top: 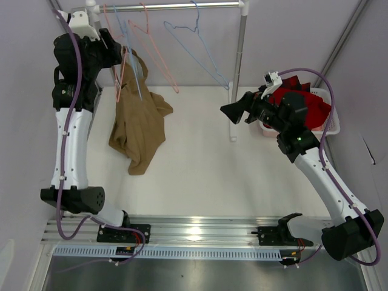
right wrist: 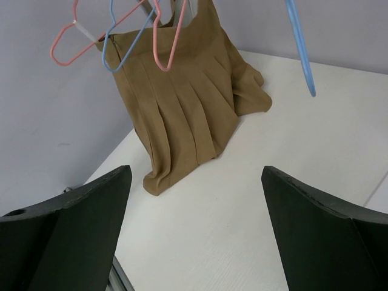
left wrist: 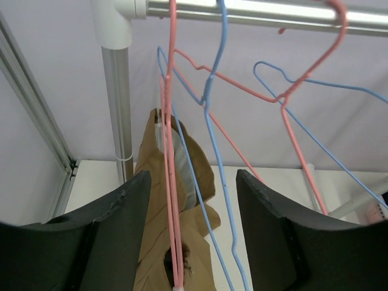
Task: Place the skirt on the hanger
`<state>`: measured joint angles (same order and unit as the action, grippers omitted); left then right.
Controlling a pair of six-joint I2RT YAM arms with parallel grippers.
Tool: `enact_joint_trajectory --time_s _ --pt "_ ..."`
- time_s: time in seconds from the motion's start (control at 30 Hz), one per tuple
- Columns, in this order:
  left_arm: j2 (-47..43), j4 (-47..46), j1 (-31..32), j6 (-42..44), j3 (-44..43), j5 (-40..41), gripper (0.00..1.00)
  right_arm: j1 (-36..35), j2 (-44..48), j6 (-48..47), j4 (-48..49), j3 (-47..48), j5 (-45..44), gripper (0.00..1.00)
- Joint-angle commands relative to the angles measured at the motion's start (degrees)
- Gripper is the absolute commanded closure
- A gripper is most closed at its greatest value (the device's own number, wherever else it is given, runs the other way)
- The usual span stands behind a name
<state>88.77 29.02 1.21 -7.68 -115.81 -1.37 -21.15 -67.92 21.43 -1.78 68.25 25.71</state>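
Observation:
The tan-brown skirt (top: 140, 124) hangs by its top from a salmon-pink hanger (top: 124, 68) on the rail, and its lower part is slumped on the white table. My left gripper (top: 120, 53) is raised beside the rail, open. In the left wrist view the hanger's pink wire (left wrist: 170, 230) and a blue wire run between the two fingers (left wrist: 103, 242), with the skirt (left wrist: 154, 254) behind; neither finger touches them. My right gripper (top: 230, 111) is open and empty above mid-table, pointing left at the skirt (right wrist: 182, 115).
A rail (top: 182, 6) on white posts (top: 237, 73) carries a second pink hanger (top: 159, 57) and light blue hangers (top: 197, 51). A white basket (top: 332, 124) with a red garment (top: 306, 104) stands at the right. Pale walls close in on both sides.

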Motion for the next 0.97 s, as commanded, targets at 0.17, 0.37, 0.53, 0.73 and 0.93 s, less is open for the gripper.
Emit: enact_joint_trajectory --time_s 0.17,0.37,0.53,0.73,0.93 --pt "-13.96 -1.23 5.53 -3.47 10.58 -4.17 0.3 0.4 0.95 1.95 -6.21 3.2 -5.23 0.03" --pt "-26.0 -4.75 18.37 -5.58 25.77 -3.37 0.3 0.58 3.4 3.62 -11.92 2.24 -10.76 0.01" --pt "-33.22 -7.48 24.62 -8.66 40.47 -4.88 0.3 0.58 4.9 4.67 -15.97 1.45 -16.39 0.01" --pt "-37.44 -7.31 27.61 -9.02 49.44 -5.14 0.3 0.49 5.17 4.85 -17.29 -0.57 -17.63 0.01" --pt "-38.68 -7.22 27.62 -9.02 52.26 -7.42 0.29 0.49 4.73 5.73 -16.24 -2.5 -18.24 0.0"
